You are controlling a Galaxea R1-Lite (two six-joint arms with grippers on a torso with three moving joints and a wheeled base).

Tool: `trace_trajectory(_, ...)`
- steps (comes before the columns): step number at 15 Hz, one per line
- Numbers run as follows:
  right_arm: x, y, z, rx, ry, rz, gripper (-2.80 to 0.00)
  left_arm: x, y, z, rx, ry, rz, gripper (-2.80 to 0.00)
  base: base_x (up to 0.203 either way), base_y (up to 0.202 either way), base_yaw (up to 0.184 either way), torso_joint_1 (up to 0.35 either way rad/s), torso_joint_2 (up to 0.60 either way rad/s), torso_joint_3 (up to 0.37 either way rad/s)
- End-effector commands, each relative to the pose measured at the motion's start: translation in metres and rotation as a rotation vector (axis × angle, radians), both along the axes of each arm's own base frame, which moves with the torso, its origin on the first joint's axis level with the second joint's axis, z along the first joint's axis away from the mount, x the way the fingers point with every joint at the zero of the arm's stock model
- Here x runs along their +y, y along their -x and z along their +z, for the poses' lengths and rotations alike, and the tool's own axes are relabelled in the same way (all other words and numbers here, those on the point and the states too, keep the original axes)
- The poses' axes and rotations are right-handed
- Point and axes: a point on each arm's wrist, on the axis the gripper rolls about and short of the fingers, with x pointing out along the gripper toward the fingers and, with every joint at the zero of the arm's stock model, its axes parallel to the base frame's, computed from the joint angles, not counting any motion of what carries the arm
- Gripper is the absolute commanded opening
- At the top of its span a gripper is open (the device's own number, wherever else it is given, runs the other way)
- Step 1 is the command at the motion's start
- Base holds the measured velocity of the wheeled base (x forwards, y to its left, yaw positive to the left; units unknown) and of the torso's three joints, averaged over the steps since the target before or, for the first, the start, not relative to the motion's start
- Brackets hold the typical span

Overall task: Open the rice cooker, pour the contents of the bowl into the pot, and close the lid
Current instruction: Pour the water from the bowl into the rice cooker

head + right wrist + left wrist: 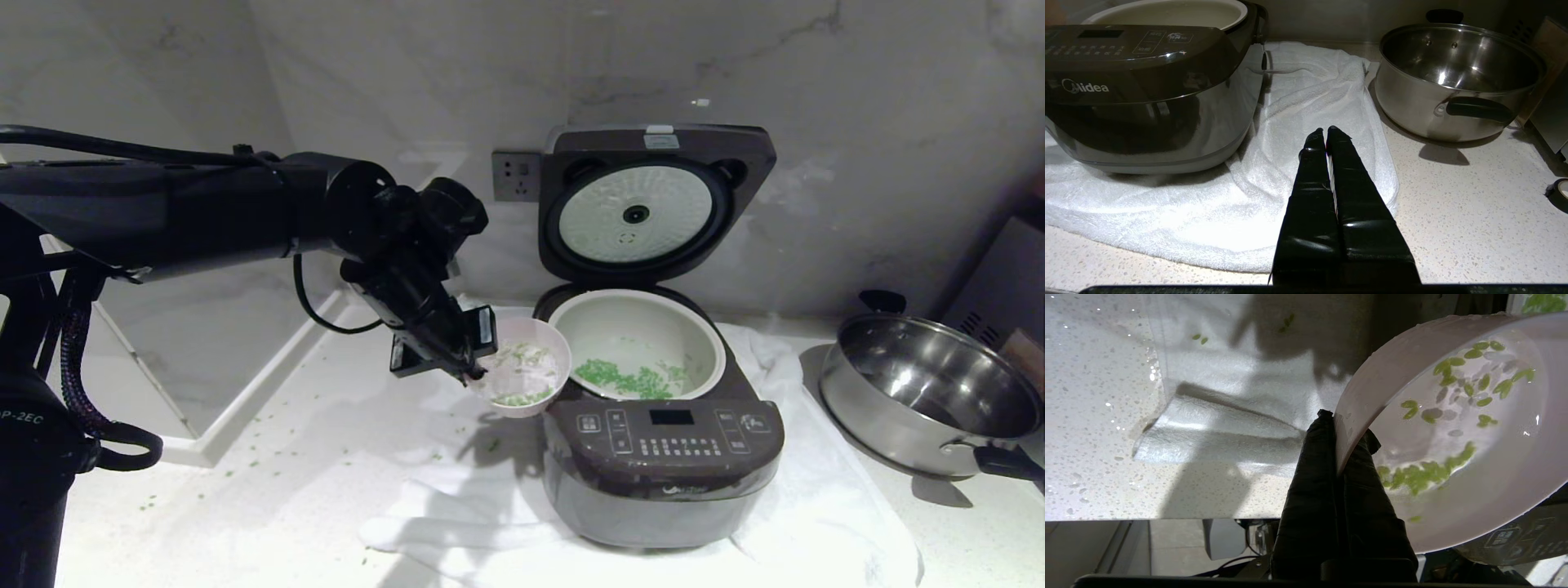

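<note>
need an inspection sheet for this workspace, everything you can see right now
surface: speckled white counter, white towel under the cooker, green bits scattered on it
job's things: rice cooker with lid up; pot holds green contents; bowl tilted beside the pot, some bits left inside
clutter: steel pan, tape roll
grippers: left gripper shut on bowl rim; right gripper shut, parked over the towel
cables: black cable along left arm
surroundings: marble wall, wall socket
</note>
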Motion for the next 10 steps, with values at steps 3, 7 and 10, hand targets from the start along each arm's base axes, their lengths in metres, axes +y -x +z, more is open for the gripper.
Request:
trace_trajectory(3, 0.0000, 0.0000, 0.0001, 0.000, 0.000, -0.001, -2.80, -0.0028, 0.0046, 0.0031, -0.015, -0.016, -0.014, -2.80, 0.000, 0.000, 0.000, 0.000, 0.00, 0.000)
trace_trajectory(7, 0.0000, 0.0000, 0.0001, 0.000, 0.000, 0.000, -2.80, -0.0017, 0.0064, 0.0061, -0.019, -0.012, -0.014, -2.80, 0.000, 0.000, 0.000, 0.000, 0.00, 0.000)
trace_trajectory(10, 0.0000, 0.0000, 0.0001, 0.000, 0.000, 0.001, -2.80, -0.0030, 0.0076, 0.0069, -0.022, -0.011, -0.017, -2.80, 0.088, 0.000, 0.001, -0.008, 0.00, 0.003)
